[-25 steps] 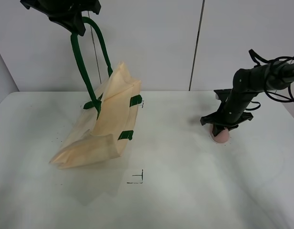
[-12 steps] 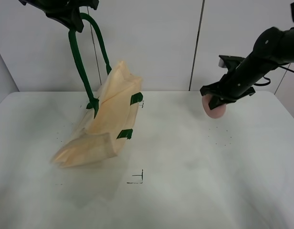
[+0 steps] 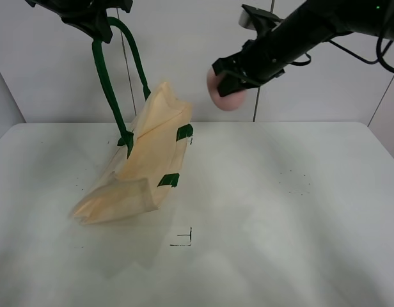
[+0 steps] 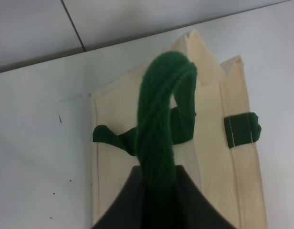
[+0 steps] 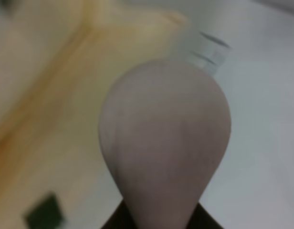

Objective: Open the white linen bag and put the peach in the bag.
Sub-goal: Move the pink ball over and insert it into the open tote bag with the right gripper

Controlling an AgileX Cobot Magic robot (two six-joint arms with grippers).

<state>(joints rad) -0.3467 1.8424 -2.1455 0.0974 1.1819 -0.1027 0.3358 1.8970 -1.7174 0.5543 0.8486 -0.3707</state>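
Note:
The white linen bag (image 3: 142, 163) hangs tilted, its bottom resting on the table at left, its top corner raised. My left gripper (image 3: 94, 22) is shut on one dark green handle (image 3: 107, 83) and holds it high; the left wrist view shows the handle (image 4: 163, 119) running from the jaws down to the bag (image 4: 209, 143). My right gripper (image 3: 230, 80) is shut on the pink peach (image 3: 226, 94) and holds it in the air, up and to the right of the bag's top. The peach (image 5: 163, 138) fills the right wrist view, with the bag (image 5: 51, 109) blurred behind it.
The white table (image 3: 280, 217) carries small black corner marks (image 3: 184, 240) in front of the bag and faint specks (image 3: 296, 182) at right. A grey panelled wall (image 3: 184, 51) stands behind the table.
My right gripper lifted the peach off the table at right and carried it up and to the left, toward the bag. The left gripper and the bag have barely moved.

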